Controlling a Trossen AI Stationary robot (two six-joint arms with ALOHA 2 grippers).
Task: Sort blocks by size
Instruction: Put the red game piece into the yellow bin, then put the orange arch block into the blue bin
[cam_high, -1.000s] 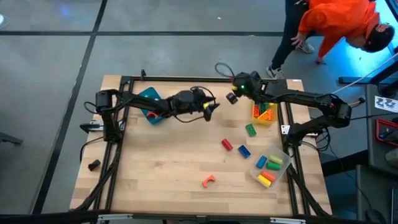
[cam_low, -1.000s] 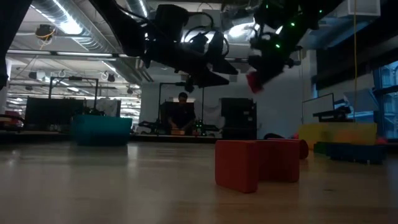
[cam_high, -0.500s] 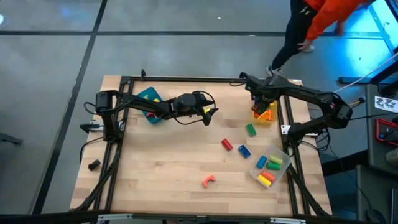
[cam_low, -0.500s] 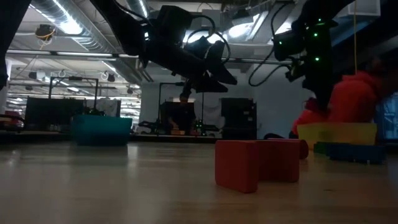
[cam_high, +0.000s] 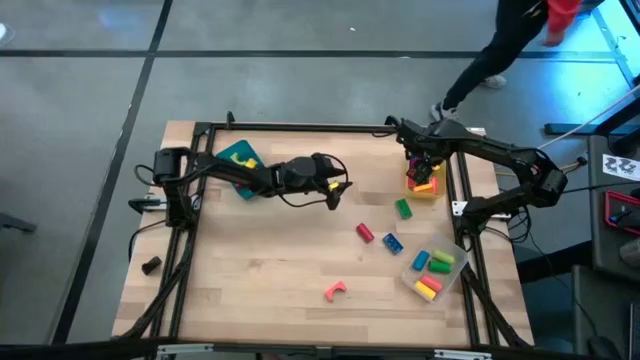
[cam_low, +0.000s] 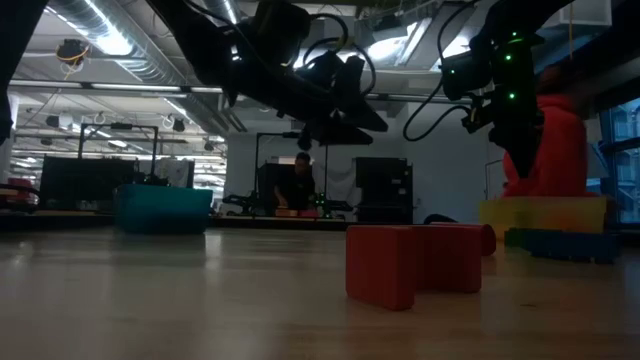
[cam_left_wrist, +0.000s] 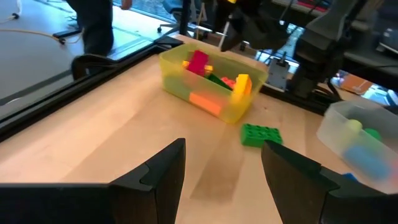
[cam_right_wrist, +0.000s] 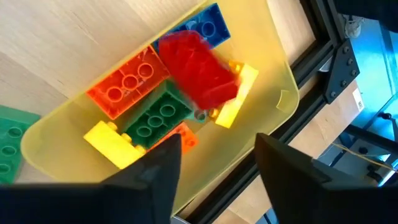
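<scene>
My right gripper is open above the yellow tray at the table's far right, and also shows in its wrist view. A blurred red block lies below it on several blocks in the tray. My left gripper is open and empty above the table's middle, facing the yellow tray. A green block, a red cylinder, a blue block and a pink arch lie loose on the table.
A teal tray stands at the far left under the left arm. A clear tray with several blocks stands near the right edge. A small black lump lies on the table near its left edge. A person walks beyond the far right corner.
My right gripper has carried a red block toward the table's right edge, over the yellow tray. The block now lies in the tray under the open fingers. My left gripper has moved a little toward the near edge.
</scene>
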